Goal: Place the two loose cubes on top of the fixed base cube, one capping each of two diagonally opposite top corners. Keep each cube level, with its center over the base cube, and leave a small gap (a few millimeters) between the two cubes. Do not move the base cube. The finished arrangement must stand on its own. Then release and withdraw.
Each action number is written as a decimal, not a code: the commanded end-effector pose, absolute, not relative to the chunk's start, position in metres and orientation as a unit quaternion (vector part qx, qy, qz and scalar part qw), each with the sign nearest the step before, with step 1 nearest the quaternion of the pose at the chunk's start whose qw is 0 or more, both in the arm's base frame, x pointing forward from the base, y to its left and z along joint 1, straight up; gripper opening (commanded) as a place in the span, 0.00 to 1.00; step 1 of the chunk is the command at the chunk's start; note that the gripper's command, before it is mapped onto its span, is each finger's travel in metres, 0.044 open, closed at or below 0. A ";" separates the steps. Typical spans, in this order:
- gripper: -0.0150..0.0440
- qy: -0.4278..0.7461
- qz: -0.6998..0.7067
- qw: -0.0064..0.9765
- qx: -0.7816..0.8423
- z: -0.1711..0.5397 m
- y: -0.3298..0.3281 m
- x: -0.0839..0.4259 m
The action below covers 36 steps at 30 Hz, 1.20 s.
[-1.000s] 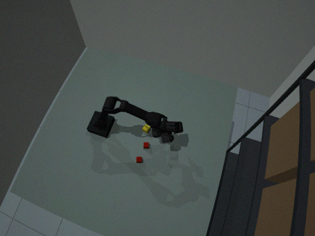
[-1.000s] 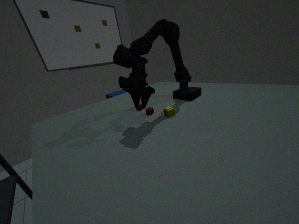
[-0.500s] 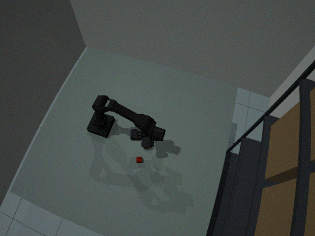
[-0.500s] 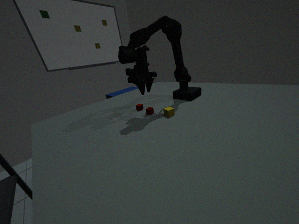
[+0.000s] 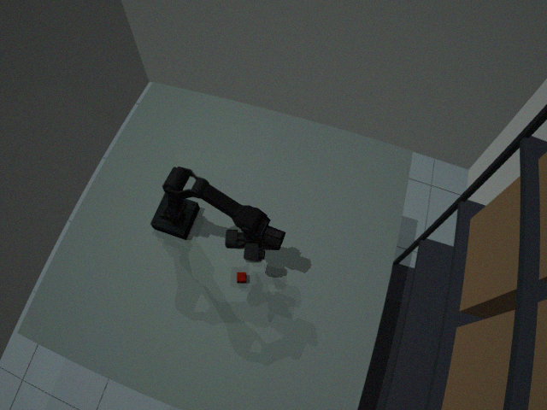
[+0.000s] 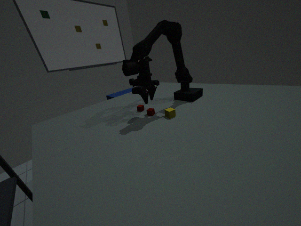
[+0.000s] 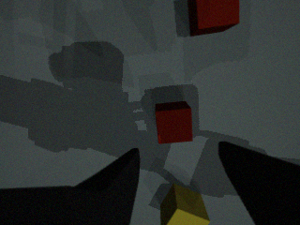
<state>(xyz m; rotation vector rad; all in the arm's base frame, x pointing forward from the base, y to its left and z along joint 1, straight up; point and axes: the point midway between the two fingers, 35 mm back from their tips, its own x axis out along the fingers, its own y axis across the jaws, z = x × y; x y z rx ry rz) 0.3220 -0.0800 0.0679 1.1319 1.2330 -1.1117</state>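
My end effector hangs open and empty; the nearer red cube lies just ahead, between my fingertips' line.

From overhead, the arm covers the yellow cube and one red cube; only the other red cube shows. At the wrist, the far red cube is cut by the top edge, the yellow cube by the bottom.
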 end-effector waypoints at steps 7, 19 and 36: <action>0.70 0.518 -0.467 0.539 0.472 0.039 -0.081 0.321; 0.70 0.518 -0.467 0.539 0.472 0.026 -0.081 0.321; 0.57 0.518 -0.467 0.539 0.472 0.005 -0.082 0.321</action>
